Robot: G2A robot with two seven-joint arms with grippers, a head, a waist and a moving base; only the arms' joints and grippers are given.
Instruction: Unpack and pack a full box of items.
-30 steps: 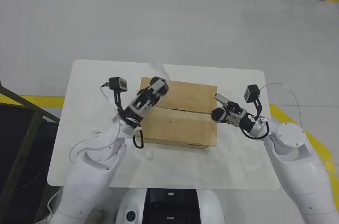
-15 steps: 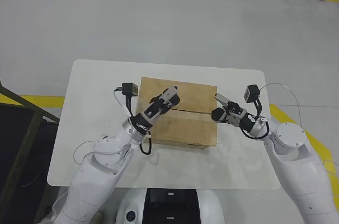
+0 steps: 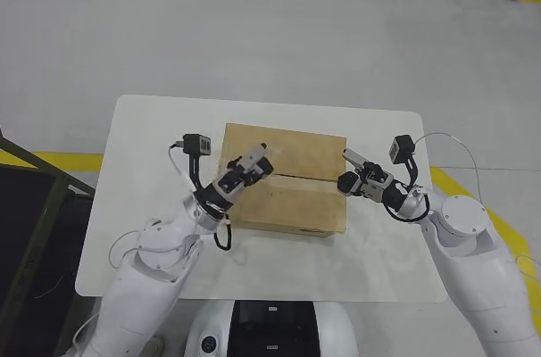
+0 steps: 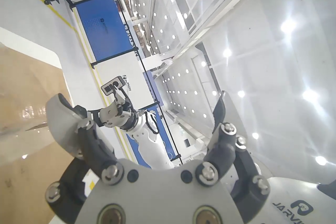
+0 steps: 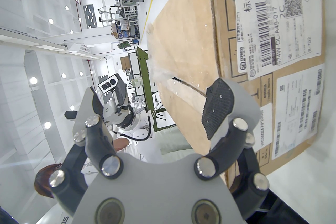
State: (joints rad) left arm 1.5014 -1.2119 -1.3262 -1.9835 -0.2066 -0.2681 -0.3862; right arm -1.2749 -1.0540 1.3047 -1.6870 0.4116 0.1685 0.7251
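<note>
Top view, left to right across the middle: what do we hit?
Order: dark rack → table, its left edge → left gripper → cardboard box → right gripper. The left gripper sits over the left part of the box.

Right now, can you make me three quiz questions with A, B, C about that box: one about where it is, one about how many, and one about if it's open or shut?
1. Where does the cardboard box sit?
A. on the floor
B. on the white table
C. on a shelf

2. How many boxes are on the table?
A. three
B. two
C. one

3. How are the box's top flaps?
A. standing up
B. shut flat
C. torn off

Answers:
1 B, the top view shows it resting on the table.
2 C, a single box stands there.
3 B, the flaps lie flat and meet at a seam.
</note>
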